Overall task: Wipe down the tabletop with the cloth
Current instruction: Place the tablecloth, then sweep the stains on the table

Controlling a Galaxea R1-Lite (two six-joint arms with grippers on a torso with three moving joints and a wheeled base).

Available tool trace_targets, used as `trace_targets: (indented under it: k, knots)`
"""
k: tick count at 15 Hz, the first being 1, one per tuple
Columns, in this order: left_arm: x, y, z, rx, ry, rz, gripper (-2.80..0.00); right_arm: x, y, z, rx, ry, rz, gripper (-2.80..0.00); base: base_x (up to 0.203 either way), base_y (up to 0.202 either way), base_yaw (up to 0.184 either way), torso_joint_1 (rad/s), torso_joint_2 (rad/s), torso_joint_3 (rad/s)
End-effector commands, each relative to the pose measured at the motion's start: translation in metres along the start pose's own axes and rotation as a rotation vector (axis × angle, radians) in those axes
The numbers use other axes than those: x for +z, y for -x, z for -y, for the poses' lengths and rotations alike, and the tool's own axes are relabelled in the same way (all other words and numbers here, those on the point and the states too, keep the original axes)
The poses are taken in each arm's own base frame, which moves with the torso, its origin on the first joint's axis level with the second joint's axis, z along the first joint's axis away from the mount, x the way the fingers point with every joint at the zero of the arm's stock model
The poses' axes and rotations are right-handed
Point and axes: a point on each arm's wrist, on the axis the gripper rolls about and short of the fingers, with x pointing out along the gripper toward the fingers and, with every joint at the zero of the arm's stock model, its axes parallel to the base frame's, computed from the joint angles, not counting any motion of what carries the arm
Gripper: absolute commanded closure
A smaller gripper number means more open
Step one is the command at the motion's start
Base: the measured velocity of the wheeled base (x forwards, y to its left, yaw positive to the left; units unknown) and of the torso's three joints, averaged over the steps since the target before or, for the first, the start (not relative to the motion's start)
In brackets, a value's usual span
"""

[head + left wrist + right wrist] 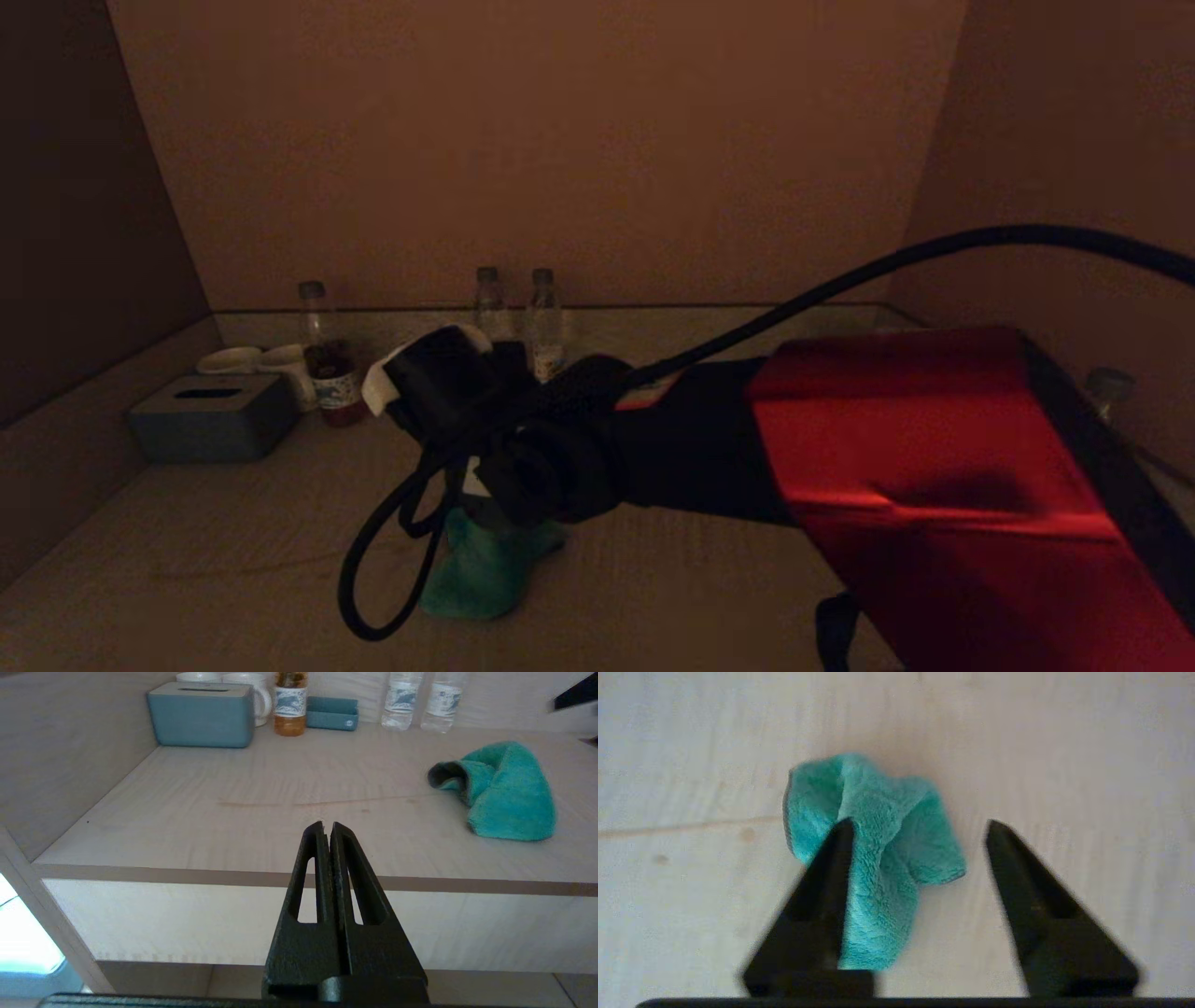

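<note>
The teal cloth (485, 569) lies crumpled on the pale wooden tabletop (233, 560), near the middle front. My right arm reaches in from the right, and its gripper (920, 826) hangs straight above the cloth (878, 812), open. The cloth's bunched part sits between the jaws, close against one finger (822, 896); the other finger stands over bare table. In the head view the wrist hides the fingers. My left gripper (327, 823) is shut and empty, parked low in front of the table's front edge, with the cloth (509, 793) off to its side.
At the back left stand a blue-grey tissue box (210, 415), white mugs (280, 364), a bottle of brown drink (327, 359) and a small teal box (332, 714). Two water bottles (543, 317) stand by the back wall. A faint brown streak (280, 803) crosses the table. A cable loop (373, 560) hangs beside the cloth.
</note>
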Motion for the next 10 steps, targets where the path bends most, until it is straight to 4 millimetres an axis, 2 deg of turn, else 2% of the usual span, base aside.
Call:
trace_targets:
  k: [1,2,3,4,5,6,7,8,9,10]
  knots:
    - [0.0,0.0,0.0,0.0,0.001,0.001,0.0,0.008,0.012,0.004,0.007,-0.016,0.022,0.0,0.0,0.0,0.0,0.0,0.0,0.0]
    - [0.0,0.0,0.0,0.0,0.001,-0.001,0.0,0.008,0.012,0.005,0.004,-0.014,0.023,0.0,0.0,0.0,0.0,0.0,0.0,0.0]
    - [0.0,0.0,0.0,0.0,0.001,-0.001,0.0,0.012,0.013,0.016,-0.022,-0.005,0.024,0.0,0.0,0.0,0.0,0.0,0.0,0.0]
    - [0.0,0.0,0.0,0.0,0.001,-0.001,0.0,0.018,0.024,0.031,-0.043,0.0,0.033,0.0,0.0,0.0,0.0,0.0,0.0,0.0]
    - [0.0,0.0,0.0,0.0,0.001,-0.001,0.0,0.03,0.048,0.051,-0.051,-0.011,0.066,0.0,0.0,0.0,0.0,0.0,0.0,0.0]
    - [0.0,0.0,0.0,0.0,0.001,-0.001,0.0,0.043,0.083,0.075,-0.048,-0.028,0.115,0.0,0.0,0.0,0.0,0.0,0.0,0.0]
    - [0.0,0.0,0.0,0.0,0.001,0.001,0.0,0.054,0.128,0.105,-0.037,-0.055,0.183,0.0,0.0,0.0,0.0,0.0,0.0,0.0]
    - [0.0,0.0,0.0,-0.002,0.001,-0.001,0.0,0.06,0.184,0.144,-0.025,-0.097,0.278,0.0,0.0,0.0,0.0,0.0,0.0,0.0]
    - [0.0,0.0,0.0,-0.002,0.001,0.001,0.0,0.053,0.236,0.186,-0.031,-0.134,0.373,0.0,0.0,0.0,0.0,0.0,0.0,0.0]
    - [0.0,0.0,0.0,-0.001,0.001,-0.001,0.0,0.037,0.276,0.223,-0.057,-0.165,0.456,0.0,0.0,0.0,0.0,0.0,0.0,0.0]
